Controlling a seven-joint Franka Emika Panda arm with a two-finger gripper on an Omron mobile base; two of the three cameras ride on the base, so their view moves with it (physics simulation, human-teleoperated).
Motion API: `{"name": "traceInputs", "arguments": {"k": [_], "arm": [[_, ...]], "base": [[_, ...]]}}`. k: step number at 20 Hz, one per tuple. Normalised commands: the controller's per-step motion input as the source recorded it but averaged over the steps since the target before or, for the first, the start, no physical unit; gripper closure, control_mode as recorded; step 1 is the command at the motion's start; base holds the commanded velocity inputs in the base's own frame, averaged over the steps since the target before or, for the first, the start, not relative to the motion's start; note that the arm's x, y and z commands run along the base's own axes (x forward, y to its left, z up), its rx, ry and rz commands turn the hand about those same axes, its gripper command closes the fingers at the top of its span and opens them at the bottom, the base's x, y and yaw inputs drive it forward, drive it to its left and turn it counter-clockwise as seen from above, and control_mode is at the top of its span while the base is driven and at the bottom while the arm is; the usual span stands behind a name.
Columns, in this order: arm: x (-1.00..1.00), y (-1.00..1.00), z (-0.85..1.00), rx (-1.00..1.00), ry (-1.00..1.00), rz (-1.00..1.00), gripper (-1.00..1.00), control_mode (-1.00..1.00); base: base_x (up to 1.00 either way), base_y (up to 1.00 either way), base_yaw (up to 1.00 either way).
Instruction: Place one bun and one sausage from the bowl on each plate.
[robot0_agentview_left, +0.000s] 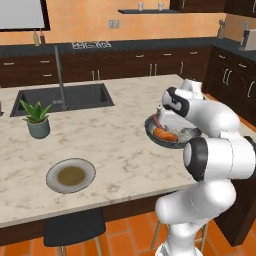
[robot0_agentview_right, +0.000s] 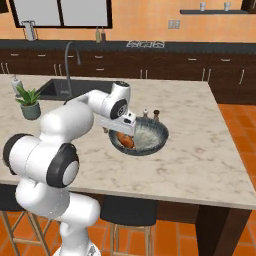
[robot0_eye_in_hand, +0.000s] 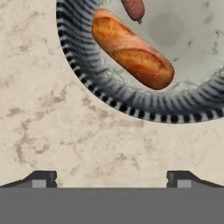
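Note:
The wide dark bowl (robot0_agentview_left: 187, 141) (robot0_agentview_right: 161, 134) (robot0_eye_in_hand: 100, 94) sits on the marble island near its right front edge. Inside it lie an orange-brown bun (robot0_eye_in_hand: 131, 54) (robot0_agentview_left: 165, 134) (robot0_agentview_right: 126, 141) and a dark red sausage (robot0_eye_in_hand: 134, 8) (robot0_agentview_left: 157, 121). My gripper (robot0_eye_in_hand: 111, 179) (robot0_agentview_right: 124, 133) hovers over the counter just outside the bowl's rim, pointing down, open with nothing between its fingertips. An olive-brown plate (robot0_agentview_left: 71, 175) with a grey rim rests bare on the island's front left, well away from the bowl.
A potted plant (robot0_agentview_left: 37, 120) (robot0_agentview_right: 30, 102) stands left of the bowl, beside the sink (robot0_agentview_left: 62, 97) and faucet (robot0_agentview_right: 70, 55). Two small shakers (robot0_agentview_right: 151, 114) stand just behind the bowl. Bar stools are tucked under the island's front edge.

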Motion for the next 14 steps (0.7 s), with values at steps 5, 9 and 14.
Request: {"name": "traceInputs", "arguments": {"k": [5,9,14], "arm": [[0.15,-0.55,-0.26,0.02,0.08,0.03,-1.0,-1.0],[0.54,-0.37,-0.41,0.05,0.01,0.18,-1.0,-1.0],[0.65,-0.02,-0.39,0.02,-0.1,0.19,-1.0,-1.0]], "base": [[0.0,0.0,0.0],[0.0,0.0,0.0],[0.0,0.0,0.0]]}}
